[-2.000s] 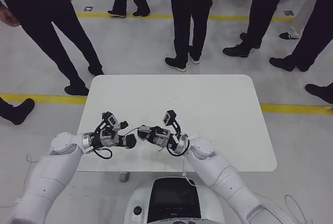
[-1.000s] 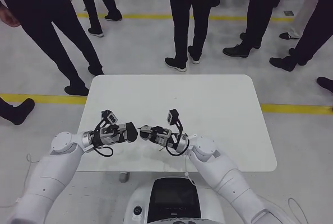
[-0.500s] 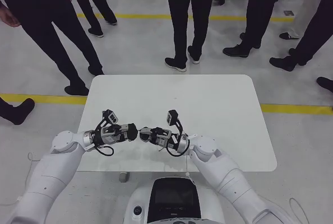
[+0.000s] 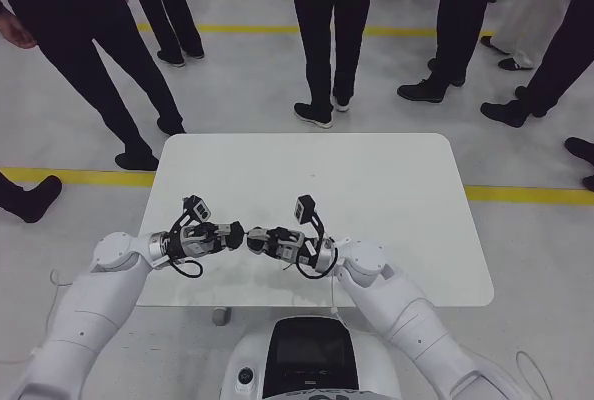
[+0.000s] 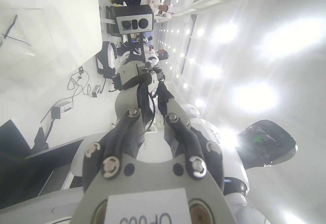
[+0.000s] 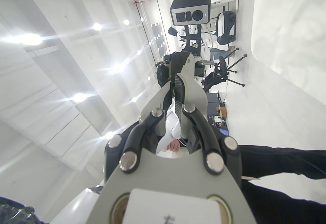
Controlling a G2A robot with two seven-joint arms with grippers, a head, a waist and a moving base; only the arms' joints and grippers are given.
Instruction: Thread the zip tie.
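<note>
**Worktop** (image 4: 397,200): one, white, with rounded corners.

**Arms:** two, white, the left one coming in over the worktop's left edge, the right one over its near edge. They are the left arm (image 4: 107,290) and the right arm (image 4: 397,300).

**Claws:** two, one per arm. The left claw (image 4: 239,237) and the right claw (image 4: 252,239) sit close together above the worktop's near-left part.

**Wrist cameras:** two small black boxes on stalks, one by each claw, both over the worktop. They are the left camera (image 4: 194,209) and the right camera (image 4: 304,208).

**Yellow floor stripes:** two. The nearer stripe (image 4: 537,193) shows on either side of the worktop. The farther stripe (image 4: 267,28) lies beyond the worktop's far edge.
</note>
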